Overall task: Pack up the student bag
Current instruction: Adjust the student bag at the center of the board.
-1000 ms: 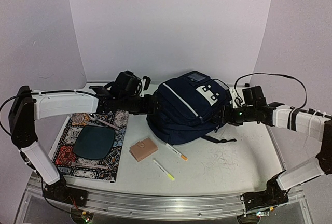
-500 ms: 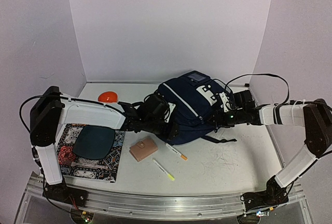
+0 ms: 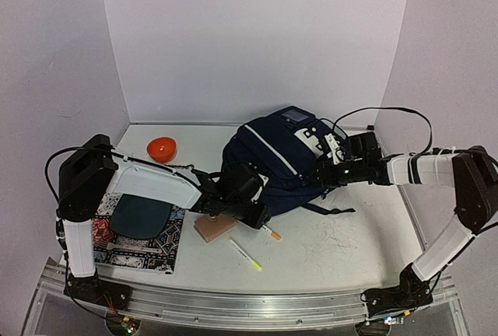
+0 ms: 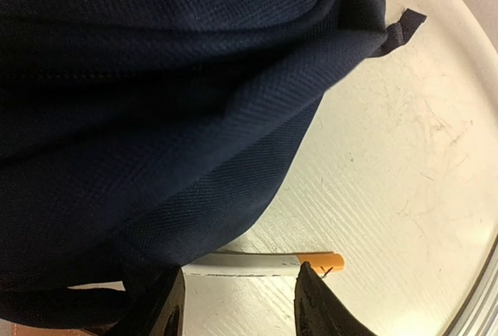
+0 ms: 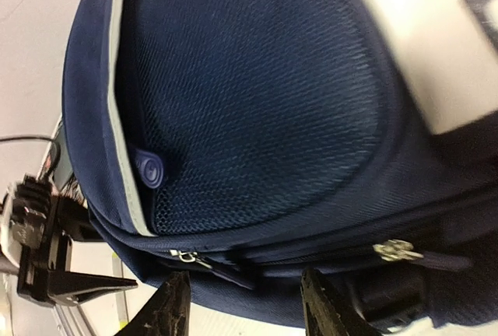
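The student bag (image 3: 274,159), navy with a light stripe, lies at the table's middle back. My left gripper (image 3: 254,213) is low at its front left edge, open; in the left wrist view the bag (image 4: 156,103) fills the upper left. A white pen with an orange cap (image 4: 268,262) lies just past the left gripper (image 4: 237,309). My right gripper (image 3: 321,178) presses at the bag's right side, open. In the right wrist view the bag's mesh pocket (image 5: 257,95) and zipper pull (image 5: 183,257) sit above the right gripper (image 5: 245,305), with fabric spanning its jaws.
A tan wallet (image 3: 214,225) and a yellow-tipped pen (image 3: 246,254) lie in front of the bag. A patterned notebook (image 3: 148,249) with a dark teal oval case (image 3: 140,215) on it sits at front left. An orange bowl (image 3: 162,148) stands at back left.
My left arm swung from the bag's back left down to its front edge by the orange-capped pen, uncovering the orange bowl. The right gripper moved in against the bag. Both jaws narrowed.
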